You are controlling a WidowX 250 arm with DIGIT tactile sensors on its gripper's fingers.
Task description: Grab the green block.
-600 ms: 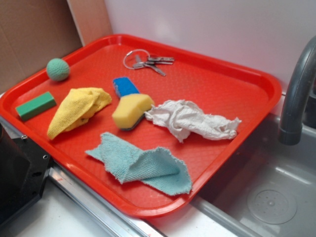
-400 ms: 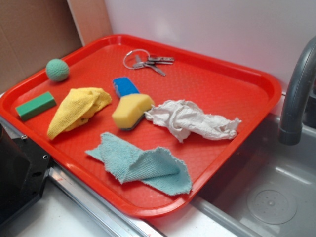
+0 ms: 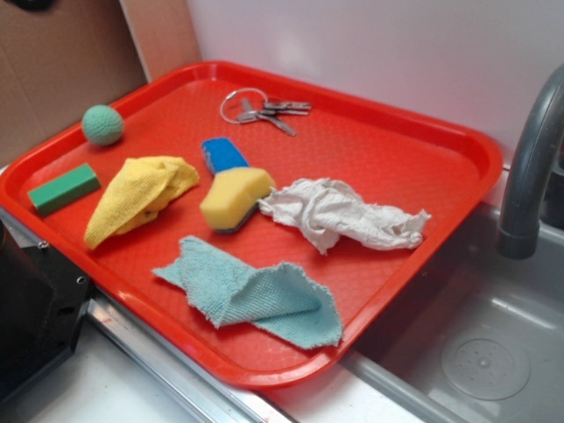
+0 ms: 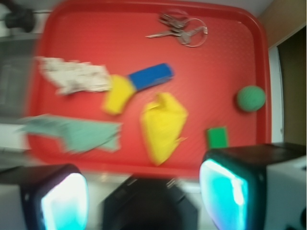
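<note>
— Surface?
— Red tray [image 3: 423, 123], shallow raised rim, set on a grey counter beside a steel sink [image 3: 476, 352]. Dark curved faucet [image 3: 529, 176] at the right edge. White wall behind, brown cardboard panel [image 3: 53, 62] at the left.

— On the tray?
— Green block [image 3: 63, 189] lying flat near the left rim. Fuzzy teal ball [image 3: 104, 124] beyond it, yellow cloth [image 3: 139, 196] just to its right. Then yellow sponge [image 3: 234, 197] against a blue sponge [image 3: 224, 153], white rag [image 3: 344, 213], light teal cloth [image 3: 251, 291] at the near edge, keys [image 3: 263, 109] at the far side.

— Gripper?
— Seen only from the wrist camera, blurred: gripper [image 4: 144, 191] well above the tray's near edge, fingers [image 4: 62, 201] spread wide, holding nothing. Green block [image 4: 217, 137] just past the right finger.
</note>
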